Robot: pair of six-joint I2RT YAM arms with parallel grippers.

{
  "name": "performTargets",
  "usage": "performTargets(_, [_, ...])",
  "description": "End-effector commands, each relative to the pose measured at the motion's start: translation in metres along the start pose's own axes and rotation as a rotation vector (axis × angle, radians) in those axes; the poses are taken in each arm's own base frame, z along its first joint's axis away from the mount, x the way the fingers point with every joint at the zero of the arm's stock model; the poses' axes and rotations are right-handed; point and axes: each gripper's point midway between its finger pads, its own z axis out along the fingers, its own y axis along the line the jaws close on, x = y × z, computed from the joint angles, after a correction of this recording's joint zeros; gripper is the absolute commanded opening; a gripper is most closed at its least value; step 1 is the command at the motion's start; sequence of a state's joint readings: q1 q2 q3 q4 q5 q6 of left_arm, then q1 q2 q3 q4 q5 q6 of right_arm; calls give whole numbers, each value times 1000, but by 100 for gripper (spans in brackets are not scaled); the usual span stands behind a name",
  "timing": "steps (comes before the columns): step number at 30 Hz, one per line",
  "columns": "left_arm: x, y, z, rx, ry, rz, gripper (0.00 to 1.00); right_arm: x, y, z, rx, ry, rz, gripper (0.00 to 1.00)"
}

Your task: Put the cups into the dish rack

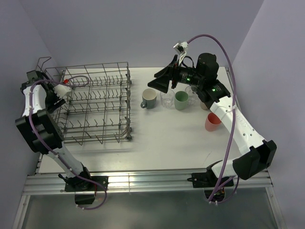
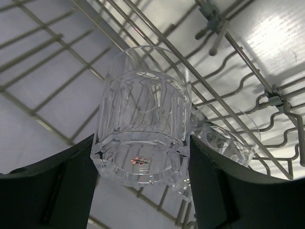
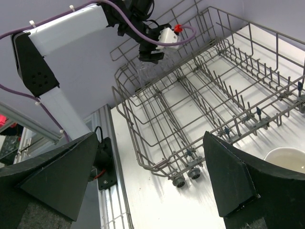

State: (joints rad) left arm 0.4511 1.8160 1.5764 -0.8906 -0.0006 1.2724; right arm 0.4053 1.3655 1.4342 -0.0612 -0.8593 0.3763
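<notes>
Tumbler [image 2: 145, 100]: clear cut glass, clamped in the left gripper [image 2: 142, 157] over the dish rack [image 1: 127, 95], at its left side.
Second glass [image 2: 224, 143]: inside the rack, just beside the held one (tilted).
Right gripper [image 3: 151, 179]: jaws spread wide, nothing between them, above the table [image 1: 162, 143] near its far edge.
Row below it: grey-blue mug [image 1: 148, 98], green mug [image 1: 181, 100]; coral cup [image 1: 213, 122] sat closer to the right edge.

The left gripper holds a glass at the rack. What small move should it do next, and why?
Probably lower the glass a little, straight toward the rack wires. The left gripper is shut on it, and it does not seem to rest on the wires yet. A second glass lies close beside it, so no sideways drift.
</notes>
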Motion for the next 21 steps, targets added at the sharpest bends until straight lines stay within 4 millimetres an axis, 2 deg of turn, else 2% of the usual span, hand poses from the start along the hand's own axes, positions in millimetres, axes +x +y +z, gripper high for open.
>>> performTargets(1, [10,-3,4,8,42,17,0,-5,3,0,-10,-14,-28,99])
performTargets(7, [12,-16,3,67,35,22,0,-4,1,0,-6,-11,-28,99])
performTargets(16, [2,-29,-21,165,-31,-2,0,-5,2,0,-11,-12,-33,99])
performTargets(21, [7,-40,-21,203,-12,-6,1,-5,3,1,-16,-11,-31,99])
